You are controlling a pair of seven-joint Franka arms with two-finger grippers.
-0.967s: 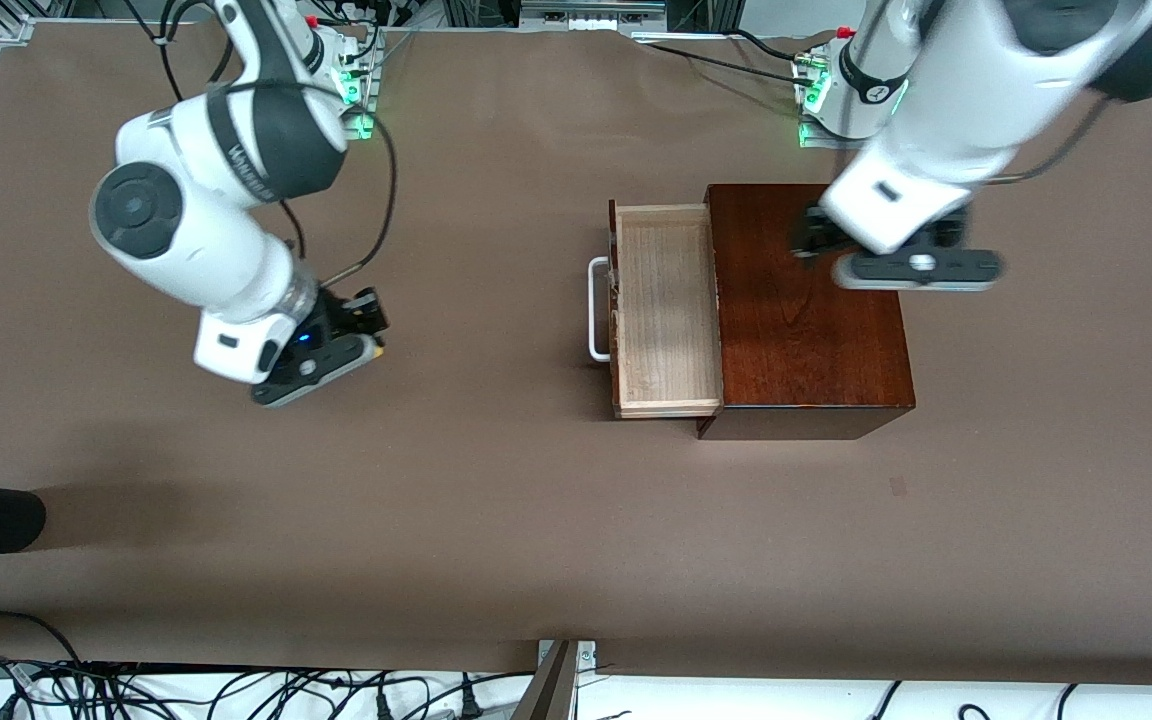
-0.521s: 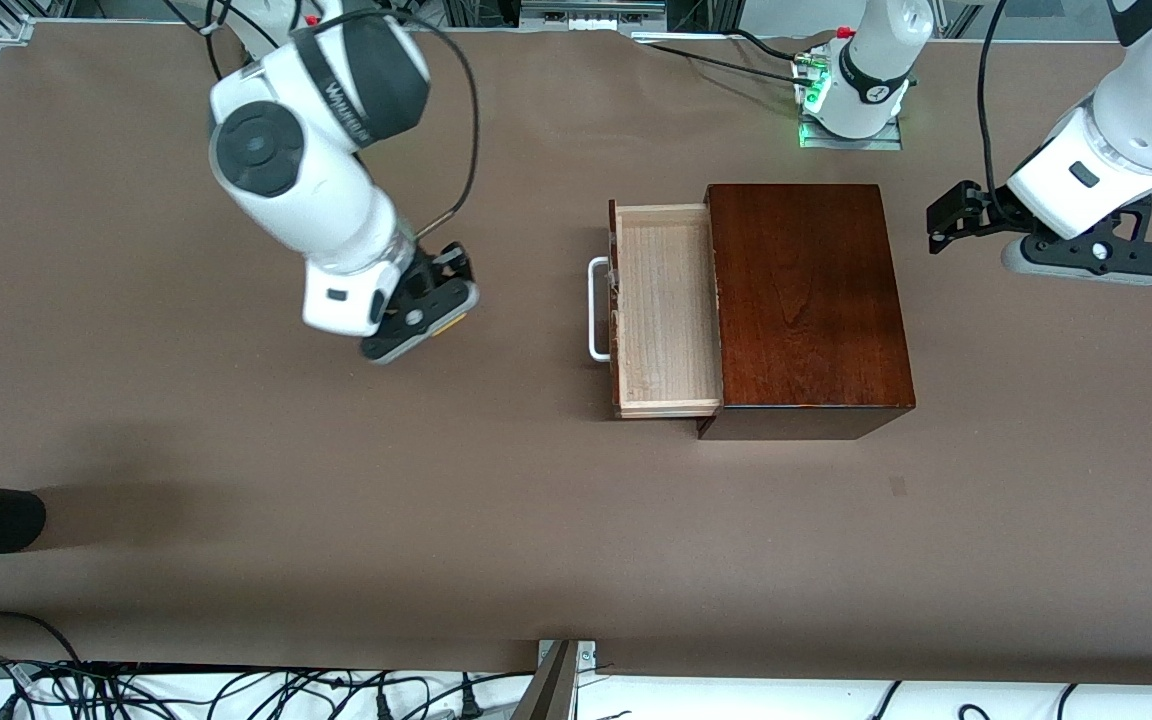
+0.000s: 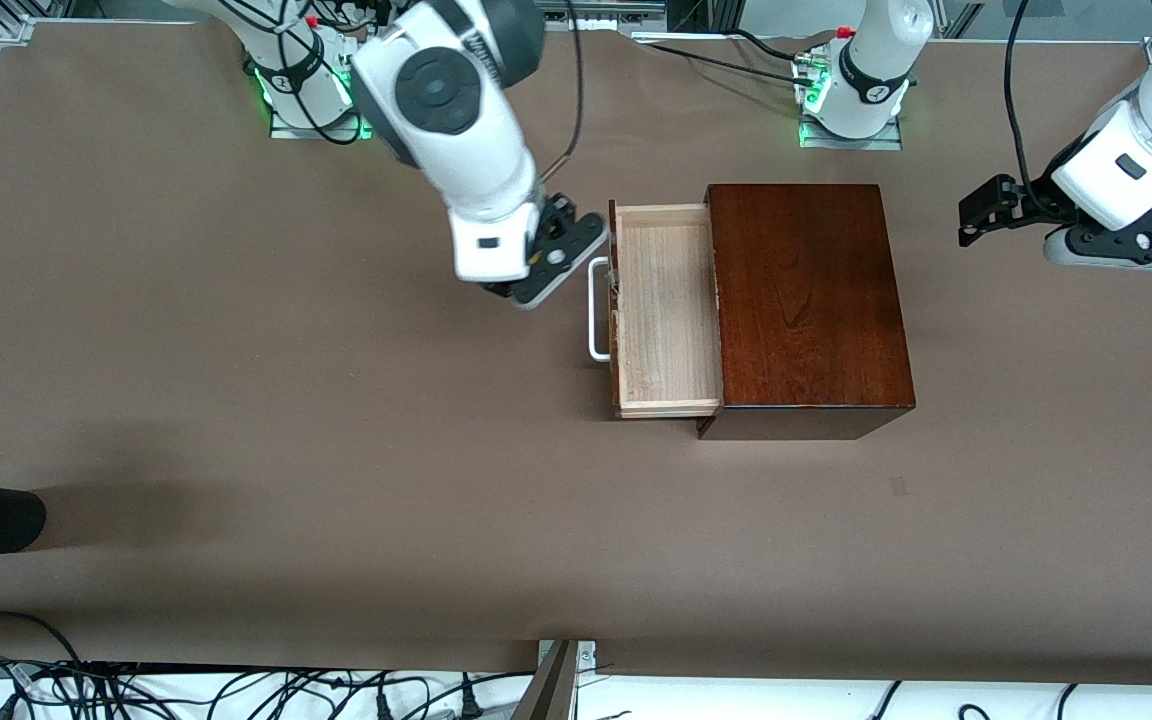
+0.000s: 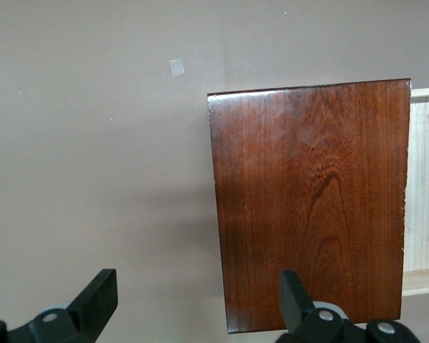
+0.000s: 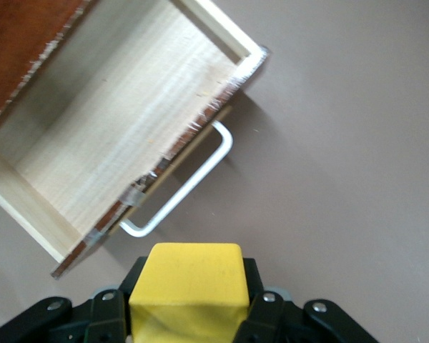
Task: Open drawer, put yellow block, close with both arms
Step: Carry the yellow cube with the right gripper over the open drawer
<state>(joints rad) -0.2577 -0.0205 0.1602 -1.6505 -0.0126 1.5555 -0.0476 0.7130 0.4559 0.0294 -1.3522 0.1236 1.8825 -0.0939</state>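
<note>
Transport is the step in hand: the right hand (image 3: 548, 262), clamped on the yellow block (image 5: 188, 286), hangs over the desk (image 3: 236, 420) just beside the handle (image 3: 596, 310) of the open drawer (image 3: 664, 310). Next it should carry the block over the tray and let go (the left hand (image 3: 1116, 245) waits spread wide and empty, off the box's (image 3: 806, 300) end).

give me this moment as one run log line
drawer: open, empty | yellow block: in right gripper, over the table by the handle | left gripper: open, waiting past the box
</note>
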